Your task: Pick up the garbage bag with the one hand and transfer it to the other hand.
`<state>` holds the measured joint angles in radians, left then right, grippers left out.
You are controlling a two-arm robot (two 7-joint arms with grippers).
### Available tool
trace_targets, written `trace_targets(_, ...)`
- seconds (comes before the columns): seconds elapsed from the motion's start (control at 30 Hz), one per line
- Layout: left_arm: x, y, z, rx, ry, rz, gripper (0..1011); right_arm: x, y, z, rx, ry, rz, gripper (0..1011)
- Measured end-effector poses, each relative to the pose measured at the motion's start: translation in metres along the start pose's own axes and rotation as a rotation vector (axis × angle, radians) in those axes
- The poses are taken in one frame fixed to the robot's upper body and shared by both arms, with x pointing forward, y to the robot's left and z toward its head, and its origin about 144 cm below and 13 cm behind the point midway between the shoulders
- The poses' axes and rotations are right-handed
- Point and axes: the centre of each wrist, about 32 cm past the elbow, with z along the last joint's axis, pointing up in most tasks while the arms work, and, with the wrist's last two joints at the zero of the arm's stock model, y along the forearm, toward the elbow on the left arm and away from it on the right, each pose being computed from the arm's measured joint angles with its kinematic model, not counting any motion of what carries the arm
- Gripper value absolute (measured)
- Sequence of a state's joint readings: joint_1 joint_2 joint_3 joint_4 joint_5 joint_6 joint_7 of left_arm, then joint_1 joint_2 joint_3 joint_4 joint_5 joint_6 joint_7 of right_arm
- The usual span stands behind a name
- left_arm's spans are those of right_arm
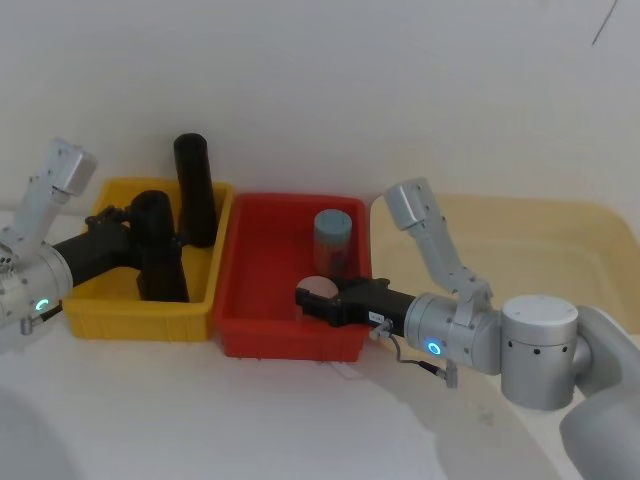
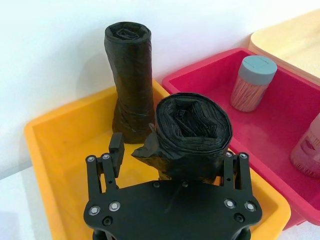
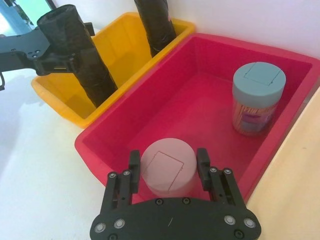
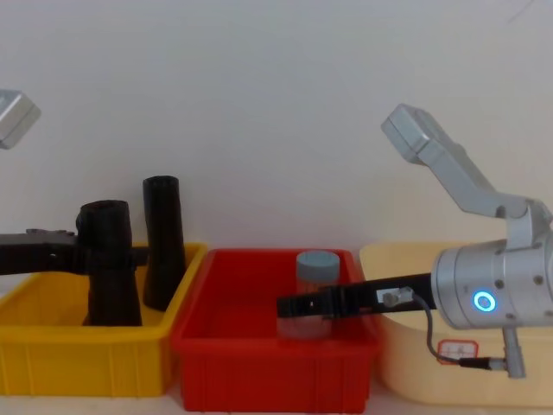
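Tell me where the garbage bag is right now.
The garbage bag stands in the yellow bin on the robot's left, between the left gripper's fingers, in front of the slimmer black roll at the bin's back.

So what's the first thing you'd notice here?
Two bright bins side by side: a yellow bin on the left and a red bin next to it. In the yellow one, the left claw is open around a fat black garbage bag, with a slimmer roll standing behind. Over the red bin, the right claw straddles a pink jar.
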<state>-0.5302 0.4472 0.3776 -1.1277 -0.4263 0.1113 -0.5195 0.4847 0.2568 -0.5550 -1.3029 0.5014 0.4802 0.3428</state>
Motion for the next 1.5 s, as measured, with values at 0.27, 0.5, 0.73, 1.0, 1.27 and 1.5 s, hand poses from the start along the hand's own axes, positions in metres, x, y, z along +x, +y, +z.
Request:
trace_targets(0.27, 0.0000, 0.0000, 0.0000, 0.000, 0.000, 0.000, 865, 0.0000, 0.0000, 0.0000, 0.000, 0.000, 0.000, 659)
trace_targets(0.5, 0.0000, 0.0000, 0.0000, 0.000, 0.000, 0.000, 660, 0.0000, 0.0000, 0.0000, 0.000, 0.000, 0.000, 659)
trace_targets(0.73, 0.0000, 0.0000, 0.0000, 0.000, 0.000, 0.000, 506, 0.0000, 0.0000, 0.0000, 0.001, 0.000, 0.000, 659)
trace_targets(1.0, 0.0000, 0.0000, 0.0000, 0.000, 0.000, 0.000, 448, 0.0000, 0.0000, 0.0000, 0.000, 0.000, 0.000, 659)
trace_targets(1.27, -0.0003, 0.0001, 0.0005, -0.006, -0.003, 0.008, 413, -0.0003, -0.0006, 0.0004, 0.003, -0.001, 0.001, 659)
trace_targets(1.5, -0.0006, 0.0009, 0.0044, -0.033, 0.002, 0.016, 391, -0.0009, -0.0041, 0.0024, 0.022, -0.001, 0.006, 659)
